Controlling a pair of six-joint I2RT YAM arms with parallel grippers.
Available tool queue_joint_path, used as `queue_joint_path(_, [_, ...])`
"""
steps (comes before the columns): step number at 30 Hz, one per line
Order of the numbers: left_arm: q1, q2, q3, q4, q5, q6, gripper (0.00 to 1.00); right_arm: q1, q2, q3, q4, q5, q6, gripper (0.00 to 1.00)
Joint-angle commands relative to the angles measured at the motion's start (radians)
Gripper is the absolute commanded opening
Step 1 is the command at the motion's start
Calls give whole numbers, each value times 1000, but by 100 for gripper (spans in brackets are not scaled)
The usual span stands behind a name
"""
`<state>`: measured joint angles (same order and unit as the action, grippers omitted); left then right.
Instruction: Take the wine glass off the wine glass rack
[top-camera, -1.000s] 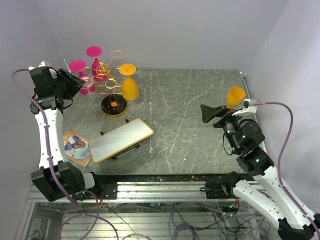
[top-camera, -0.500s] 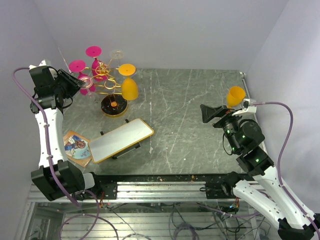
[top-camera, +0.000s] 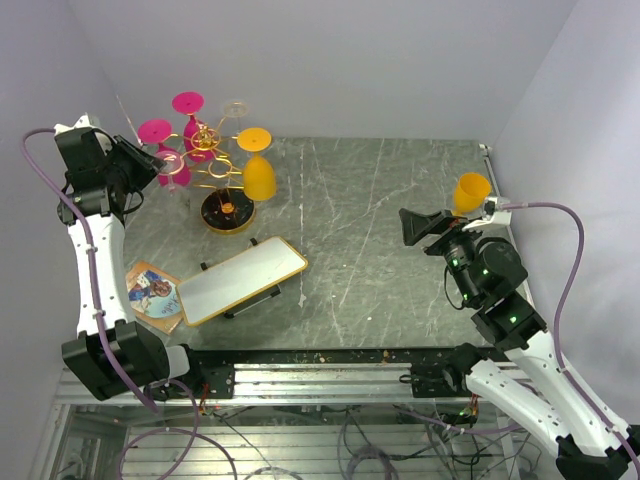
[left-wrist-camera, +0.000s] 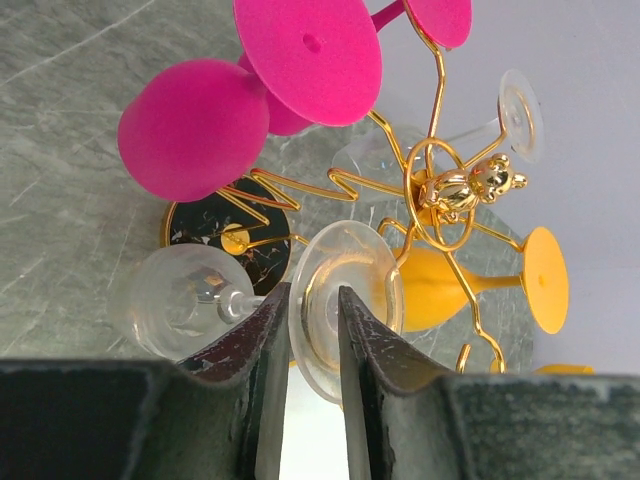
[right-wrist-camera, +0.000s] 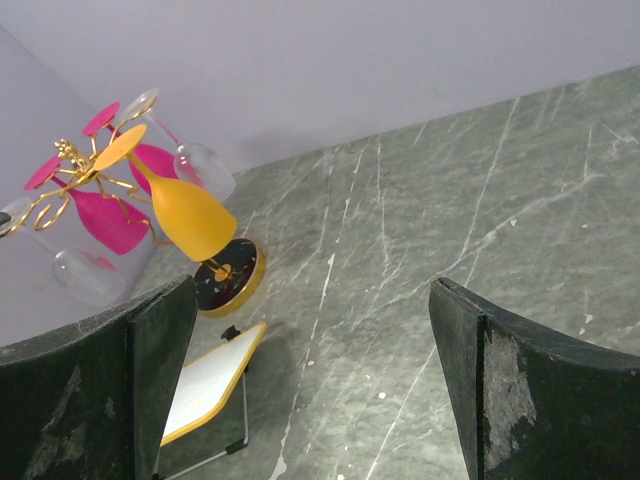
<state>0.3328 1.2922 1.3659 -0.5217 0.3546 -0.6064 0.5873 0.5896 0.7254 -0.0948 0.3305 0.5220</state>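
The clear glass wine glass (left-wrist-camera: 338, 262) hangs on the left side of the gold wire wine glass rack with a round black base (left-wrist-camera: 441, 188). The left tool (left-wrist-camera: 311, 296) has its fingers nearly together at the glass's foot. Whether they clamp it cannot be told. Well right of the rack, the right tool (right-wrist-camera: 312, 288) is spread wide, holding nothing.

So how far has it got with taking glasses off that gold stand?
An orange wine glass stands at the table's right edge, perhaps removed already. The left pincer straddles the foot of a clear wine glass hanging on the gold wire rack; sliding it free remains.
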Motion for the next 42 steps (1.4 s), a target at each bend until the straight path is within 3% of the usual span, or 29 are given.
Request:
queue_joint_path(1, [10, 0, 36, -21, -25, 33, 30, 8, -4, -4, 21, 16, -9, 100])
queue_joint_path(12, [10, -7, 66, -41, -27, 23, 23, 14, -6, -4, 18, 22, -11, 100])
queue_joint_path(20, [9, 1, 76, -32, 6, -15, 8, 14, -9, -8, 15, 28, -9, 100])
queue_joint_path(42, [10, 40, 75, 151, 220, -221, 7, 15, -4, 0, 5, 37, -7, 100])
